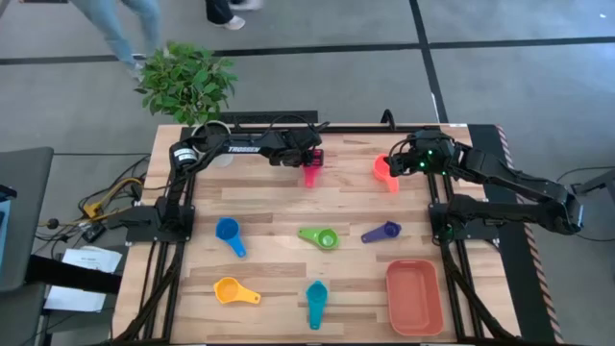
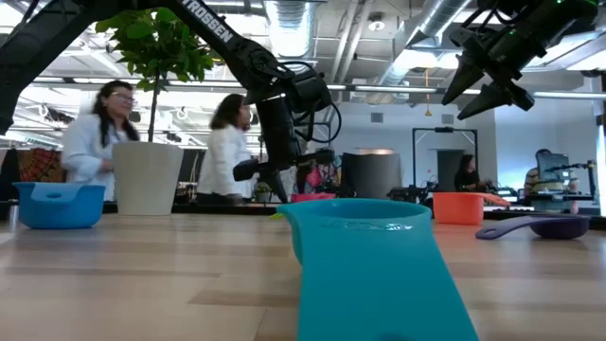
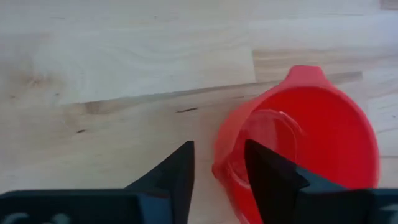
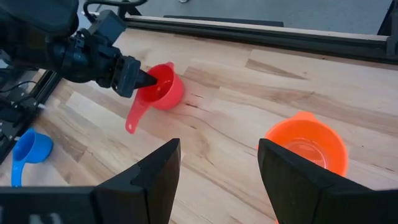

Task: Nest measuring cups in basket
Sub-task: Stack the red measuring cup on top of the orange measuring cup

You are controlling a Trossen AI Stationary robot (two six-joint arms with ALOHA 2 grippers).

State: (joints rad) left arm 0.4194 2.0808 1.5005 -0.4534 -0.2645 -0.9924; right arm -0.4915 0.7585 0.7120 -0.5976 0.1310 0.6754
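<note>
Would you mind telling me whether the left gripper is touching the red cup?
Not touching yet. The left wrist view shows the left gripper straddling the red cup's rim, one finger inside it.

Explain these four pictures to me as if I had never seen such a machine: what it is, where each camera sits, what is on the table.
Two dark robot arms work at a wooden table. One picture looks straight down, one looks level across the tabletop, and two come from cameras on the wrists.

The left pincer has one finger inside the red cup and one outside its wall, closing on the rim. The right pincer hovers open above the orange cup.

Five more measuring cups lie loose: blue, green, dark blue, yellow and light blue. The orange basket holds no cup. A potted plant stands at the table's far edge.
</note>
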